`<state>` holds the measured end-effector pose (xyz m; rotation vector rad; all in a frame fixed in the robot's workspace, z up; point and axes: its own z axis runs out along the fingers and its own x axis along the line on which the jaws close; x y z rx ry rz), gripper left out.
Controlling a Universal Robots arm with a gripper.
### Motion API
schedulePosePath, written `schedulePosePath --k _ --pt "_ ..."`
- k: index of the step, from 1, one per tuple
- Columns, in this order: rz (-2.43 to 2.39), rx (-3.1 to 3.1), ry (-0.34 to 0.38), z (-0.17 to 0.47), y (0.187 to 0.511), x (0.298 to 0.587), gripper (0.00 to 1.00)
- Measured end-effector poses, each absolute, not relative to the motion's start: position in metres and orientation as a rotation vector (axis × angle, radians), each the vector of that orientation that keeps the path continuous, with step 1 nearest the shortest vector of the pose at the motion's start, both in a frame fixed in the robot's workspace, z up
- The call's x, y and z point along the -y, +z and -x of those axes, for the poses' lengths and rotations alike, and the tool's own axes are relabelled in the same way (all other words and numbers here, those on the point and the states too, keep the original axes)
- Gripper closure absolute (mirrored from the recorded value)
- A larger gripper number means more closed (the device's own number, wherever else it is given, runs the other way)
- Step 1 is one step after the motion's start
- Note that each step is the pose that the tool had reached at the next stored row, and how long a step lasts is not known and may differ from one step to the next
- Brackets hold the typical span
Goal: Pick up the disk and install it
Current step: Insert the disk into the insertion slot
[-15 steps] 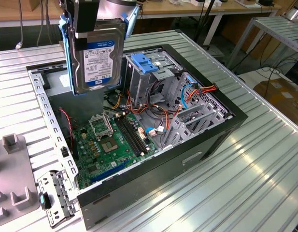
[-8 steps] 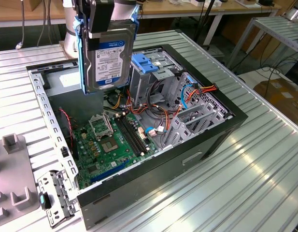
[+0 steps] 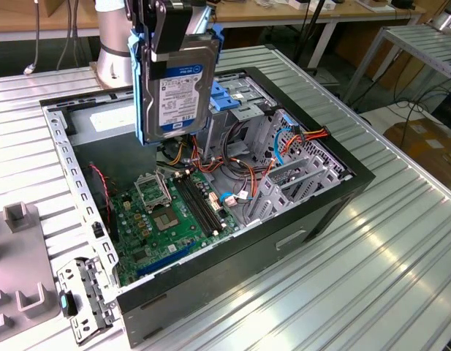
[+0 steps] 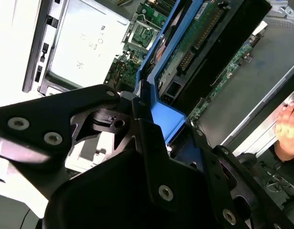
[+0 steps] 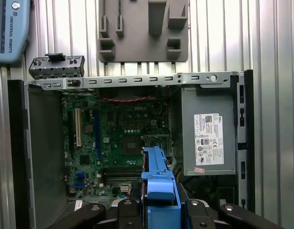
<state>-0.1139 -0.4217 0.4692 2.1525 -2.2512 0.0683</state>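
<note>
Clamped in the jaws of the gripper (image 3: pixel 172 35), the disk (image 3: pixel 177 88) is held upright over the open computer case (image 3: pixel 313 219).

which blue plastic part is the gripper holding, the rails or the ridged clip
The blue rails framing the disk, clamped in the gripper above the open case. The ridged blue clip sits on the silver cage inside it.

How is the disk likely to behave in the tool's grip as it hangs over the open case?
Probably rigid: the disk is a flat metal slab and hangs on edge from the tool without sagging. It is likely heavy for its size, so a light pinch might let it slip. Its blue rails look like smooth plastic and may flex slightly where gripped.
</note>
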Motion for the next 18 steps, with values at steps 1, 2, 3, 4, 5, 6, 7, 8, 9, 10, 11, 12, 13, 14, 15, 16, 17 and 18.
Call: schedulePosePath --k 1,2,3,4,5,6,7,8,9,10,11,12,13,14,15,16,17,18 --pt "-2.152 2.251 0.068 0.114 0.469 0.422 0.63" --pt "-2.152 2.251 0.068 0.114 0.469 0.422 0.63" --pt "-2.152 2.251 0.068 0.114 0.469 0.422 0.63" --pt "-2.152 2.251 0.068 0.114 0.469 0.422 0.63" --pt "-2.152 2.251 0.068 0.114 0.469 0.423 0.63" --pt "-2.152 2.251 0.068 0.114 0.469 0.423 0.63" --pt "-2.152 2.251 0.068 0.114 0.469 0.423 0.63" --pt "-2.152 2.251 0.068 0.114 0.469 0.423 0.63" --pt "-2.152 2.251 0.068 0.114 0.469 0.423 0.63" --pt "-2.152 2.251 0.068 0.114 0.469 0.423 0.63" --pt "-2.152 2.251 0.068 0.114 0.469 0.423 0.63" --pt "-2.153 2.251 0.068 0.114 0.469 0.424 0.63" --pt "-2.152 2.251 0.068 0.114 0.469 0.426 0.63" --pt "-2.152 2.251 0.068 0.114 0.469 0.43 0.63" --pt "-2.152 2.251 0.068 0.114 0.469 0.435 0.63" --pt "-2.153 2.251 0.068 0.114 0.469 0.441 0.63" --pt "-2.152 2.251 0.068 0.114 0.469 0.445 0.63" --pt "-2.152 2.251 0.068 0.114 0.469 0.448 0.63"
